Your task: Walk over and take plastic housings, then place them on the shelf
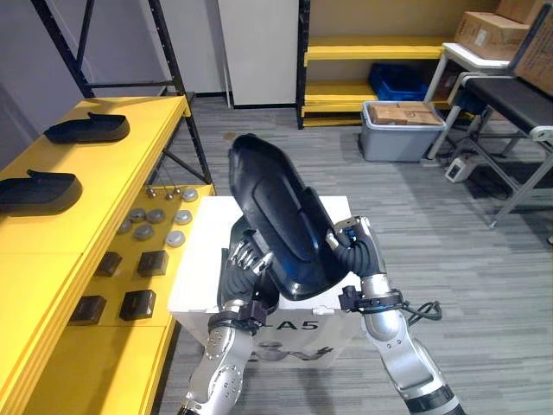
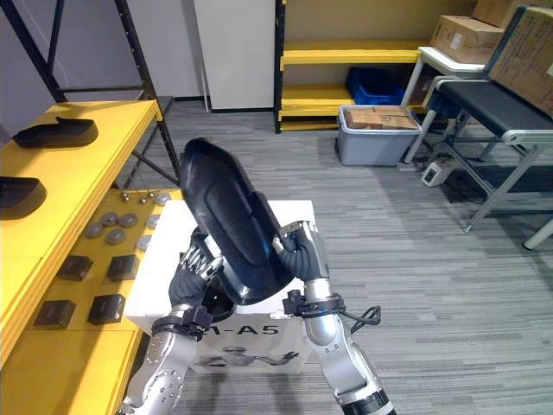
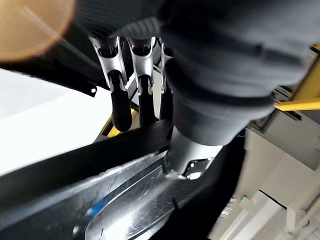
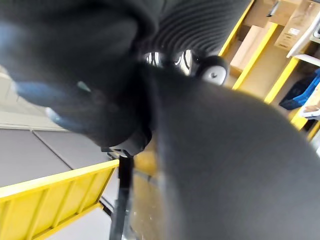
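Observation:
I hold a large black plastic housing [image 1: 276,216] upright and tilted between both hands, above a white box [image 1: 203,259]. My left hand [image 1: 249,258] is at its lower left edge; in the left wrist view its fingers [image 3: 116,100] rest on the housing's rim [image 3: 75,170] with the thumb against the inner side. My right hand [image 1: 356,251] presses the housing's right side, its dark cover facing me. Two more black housings [image 1: 86,130] [image 1: 39,192] lie on the top of the yellow shelf [image 1: 130,156] at my left.
The yellow shelf's lower level carries several grey discs [image 1: 155,216] and dark blocks [image 1: 138,304]. Farther off stand a grey bin [image 1: 402,130], a blue crate [image 1: 397,79] in a yellow rack, and a black-topped bench [image 1: 510,95] at the right. Grey floor lies between.

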